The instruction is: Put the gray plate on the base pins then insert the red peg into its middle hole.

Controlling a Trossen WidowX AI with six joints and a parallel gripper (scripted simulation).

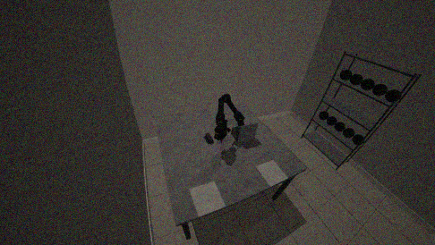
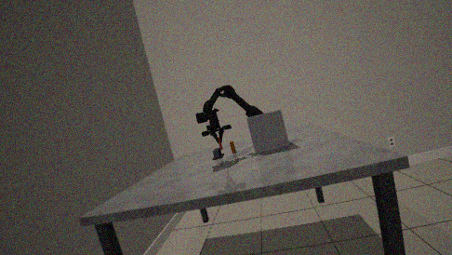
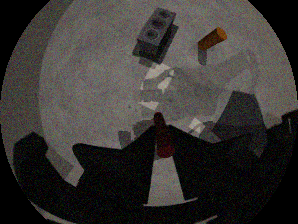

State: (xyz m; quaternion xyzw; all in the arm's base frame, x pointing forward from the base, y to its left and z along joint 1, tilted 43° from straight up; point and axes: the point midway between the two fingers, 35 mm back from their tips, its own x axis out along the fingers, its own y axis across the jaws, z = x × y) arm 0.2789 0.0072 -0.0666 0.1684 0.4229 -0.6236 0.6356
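Note:
My gripper is shut on the red peg, which hangs upright from the fingers above the table. The base with the gray plate stands on the table a little to the left of and below the gripper. In the wrist view it lies ahead of the peg, with three small round marks on its top. It is too dim to tell how flat the plate sits.
A small orange piece stands right of the base. A gray box holds the arm's foot behind. The table has two light patches near its front. A shelf rack stands at the right wall.

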